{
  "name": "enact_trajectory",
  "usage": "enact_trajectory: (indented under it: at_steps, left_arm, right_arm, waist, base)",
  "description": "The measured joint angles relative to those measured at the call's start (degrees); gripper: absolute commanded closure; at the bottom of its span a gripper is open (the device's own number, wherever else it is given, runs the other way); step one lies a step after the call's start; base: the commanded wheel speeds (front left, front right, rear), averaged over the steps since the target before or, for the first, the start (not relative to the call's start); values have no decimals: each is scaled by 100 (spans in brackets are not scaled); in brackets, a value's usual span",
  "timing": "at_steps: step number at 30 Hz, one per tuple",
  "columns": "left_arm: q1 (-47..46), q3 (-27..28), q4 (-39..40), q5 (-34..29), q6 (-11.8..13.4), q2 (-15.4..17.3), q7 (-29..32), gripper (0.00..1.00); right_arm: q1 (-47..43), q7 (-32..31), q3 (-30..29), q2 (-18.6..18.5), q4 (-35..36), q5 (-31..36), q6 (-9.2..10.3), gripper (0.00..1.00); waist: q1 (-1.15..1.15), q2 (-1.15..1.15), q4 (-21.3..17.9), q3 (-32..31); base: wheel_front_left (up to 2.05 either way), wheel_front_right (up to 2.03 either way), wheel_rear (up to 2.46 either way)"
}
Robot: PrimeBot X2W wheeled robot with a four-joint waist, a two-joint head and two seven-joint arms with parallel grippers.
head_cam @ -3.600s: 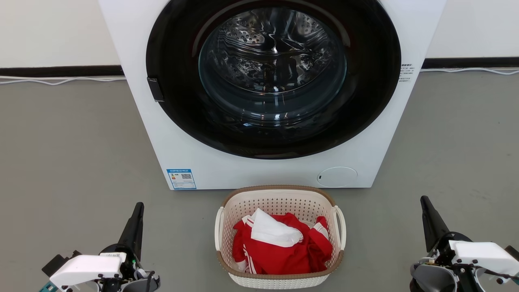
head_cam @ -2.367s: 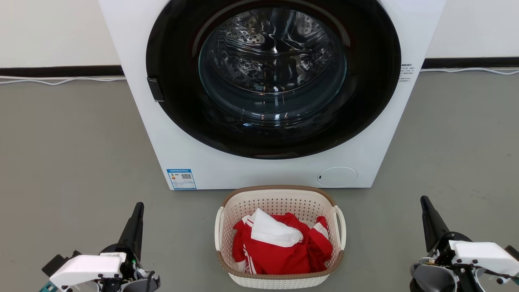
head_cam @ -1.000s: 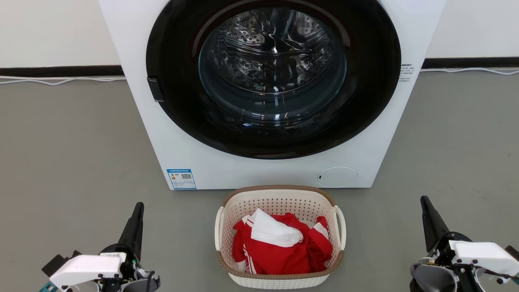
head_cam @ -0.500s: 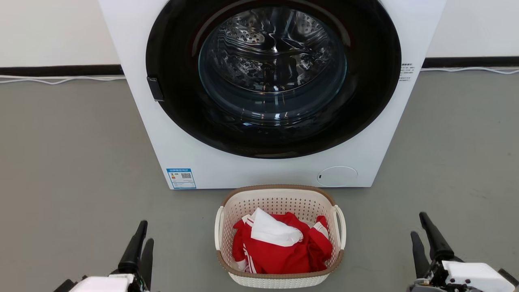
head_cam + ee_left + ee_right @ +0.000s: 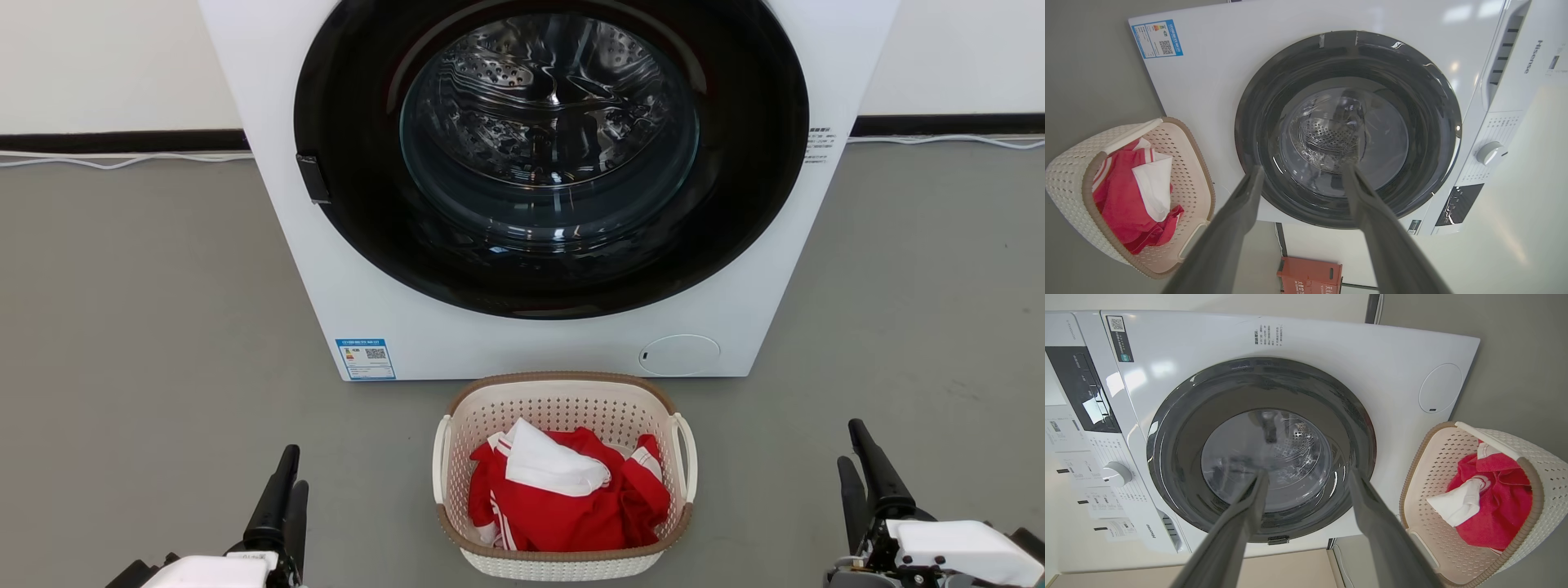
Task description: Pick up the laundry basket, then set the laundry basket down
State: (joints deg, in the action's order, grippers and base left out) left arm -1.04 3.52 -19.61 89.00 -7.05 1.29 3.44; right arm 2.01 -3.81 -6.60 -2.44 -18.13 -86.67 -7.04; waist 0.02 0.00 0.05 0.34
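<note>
laundry basket (image 5: 563,406) looked matt perforated plastic, rim woven-look | clothes (image 5: 571,514) were soft cloth | washing machine (image 5: 326,286) casing was glossy, smooth | drum (image 5: 547,106) shone as metal | floor (image 5: 147,327) was matt

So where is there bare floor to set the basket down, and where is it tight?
Bare grey floor lies open either side of the cream perforated plastic laundry basket, up to the left claw and right claw. Crowded: the narrow strip between basket and white front-loading washing machine.
</note>
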Motion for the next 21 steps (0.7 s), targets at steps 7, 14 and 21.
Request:
enact_trajectory:
  at_steps: [7, 14, 21]
  left_arm:
    - [-2, -7, -1, -435, 0, 3, -119, 0]
    - [-3, -60, 43, -918, 52, 7, -203, 0]
    - [-7, -213, 140, -1528, 216, 15, -323, 0]
  right_arm:
    - [2, 125, 77, -67, 93, 617, 0, 0]
    - [3, 216, 137, -115, 156, 1233, 0, 0]
    - [7, 336, 237, -198, 237, 1962, 0, 0]
  waist:
    - [0, 0, 9, -1]
    - [0, 0, 17, -2]
    - [-1, 0, 24, 8]
  base:
    - [0, 0, 0]
    - [0, 0, 0]
    - [0, 0, 0]
